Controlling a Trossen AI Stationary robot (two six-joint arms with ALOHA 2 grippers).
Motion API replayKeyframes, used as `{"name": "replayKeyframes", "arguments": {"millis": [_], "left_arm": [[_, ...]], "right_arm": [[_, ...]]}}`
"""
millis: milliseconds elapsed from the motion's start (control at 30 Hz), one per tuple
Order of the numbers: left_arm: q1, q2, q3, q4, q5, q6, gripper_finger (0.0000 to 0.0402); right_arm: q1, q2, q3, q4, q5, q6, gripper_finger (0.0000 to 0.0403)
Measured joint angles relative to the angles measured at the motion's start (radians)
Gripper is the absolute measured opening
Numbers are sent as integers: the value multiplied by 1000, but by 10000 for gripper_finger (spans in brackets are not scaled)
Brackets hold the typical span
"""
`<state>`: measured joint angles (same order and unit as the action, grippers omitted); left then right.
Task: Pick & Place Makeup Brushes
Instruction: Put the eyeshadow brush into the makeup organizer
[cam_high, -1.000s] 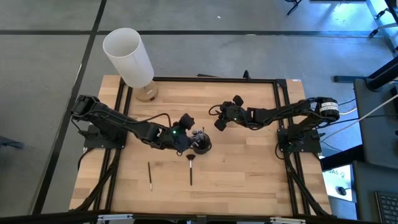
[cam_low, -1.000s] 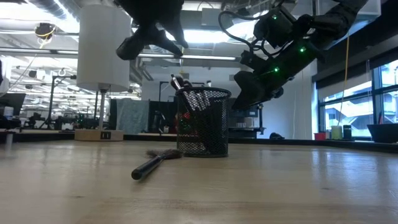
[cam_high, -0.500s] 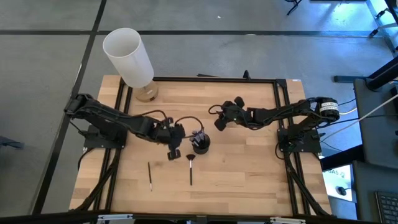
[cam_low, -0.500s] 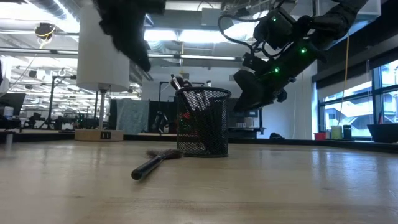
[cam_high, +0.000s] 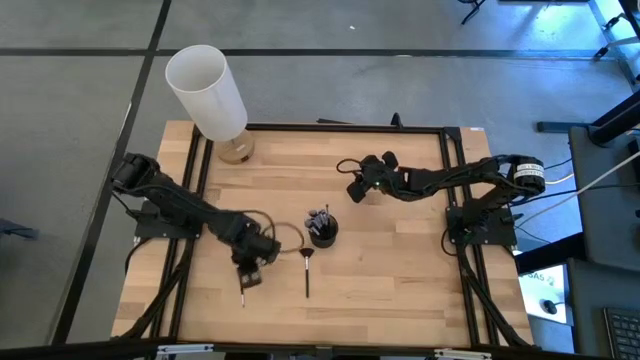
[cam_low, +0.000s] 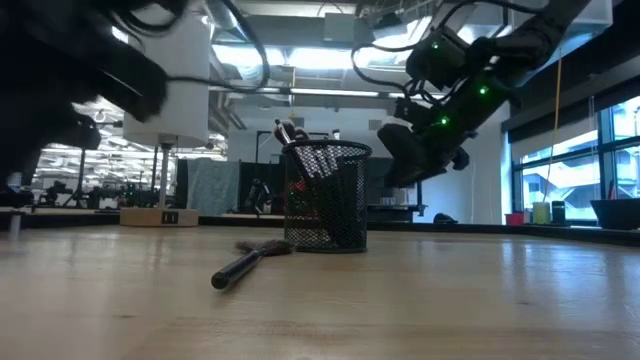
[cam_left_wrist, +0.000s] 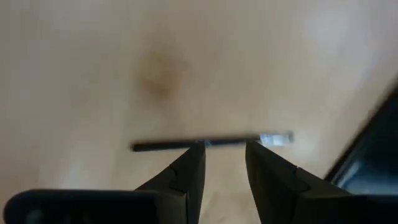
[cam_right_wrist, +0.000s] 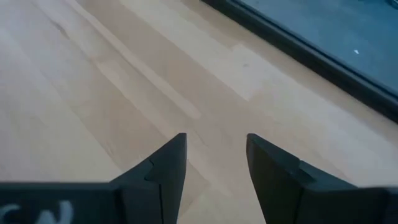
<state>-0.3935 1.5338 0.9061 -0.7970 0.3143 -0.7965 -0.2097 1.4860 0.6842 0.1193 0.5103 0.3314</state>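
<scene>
Several makeup brushes (cam_high: 320, 217) upright in cup; fan brush (cam_high: 306, 272), thin dark brush (cam_high: 242, 288) flat

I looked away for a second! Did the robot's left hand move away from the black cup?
Yes. In the high view the left gripper has gone from beside the mesh cup toward the table's near edge, and now sits over the thin brush.

Both arms are dark, near-black, built of slim jointed links. The left arm (cam_high: 185, 208) and right arm (cam_high: 450, 180) each rise from a black base with black cables looping beside the links. A round black-and-white joint (cam_high: 527, 173) sits at the right arm's shoulder. Small green lights (cam_low: 483, 92) glow on the right arm's wrist housing. Each arm's fingers (cam_right_wrist: 163, 168) are dark, wedge-shaped, with stepped inner edges; the left arm's fingers (cam_left_wrist: 186, 174) look alike.
</scene>
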Motion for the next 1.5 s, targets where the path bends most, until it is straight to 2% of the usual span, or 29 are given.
{"name": "replayKeyframes", "arguments": {"millis": [67, 233, 333, 467, 600, 700, 833, 1033, 1333, 1500], "left_arm": [[-54, -1, 0, 9, -1, 116, 110], [-198, -1, 0, 68, -97, 428, 98], [-277, 6, 0, 128, -125, 485, 95], [-358, 44, 0, 214, -264, 480, 98], [-385, 120, 40, 205, -371, 550, 105], [-383, 184, 90, 193, -367, 598, 111], [-392, 260, 170, 140, -306, 642, 116], [-426, 316, 251, 14, -270, 700, 111], [-454, 319, 212, 34, -362, 743, 88], [-449, 318, 207, 50, -341, 749, 41]], "right_arm": [[-14, 0, 0, 20, -30, -29, 167], [-26, 0, 0, 10, -107, -29, 167], [-26, 0, 0, 10, -114, -55, 167], [-26, 0, 0, 10, -113, -77, 167], [-26, 0, 0, 10, -113, -83, 167], [-26, 0, 0, 10, -113, -97, 167], [-23, 0, 0, 9, -132, -75, 167], [-2, 3, 0, 7, -157, -70, 167], [3, 3, 0, 6, -155, -74, 167], [3, 3, 0, 2, -155, -78, 167]]}}
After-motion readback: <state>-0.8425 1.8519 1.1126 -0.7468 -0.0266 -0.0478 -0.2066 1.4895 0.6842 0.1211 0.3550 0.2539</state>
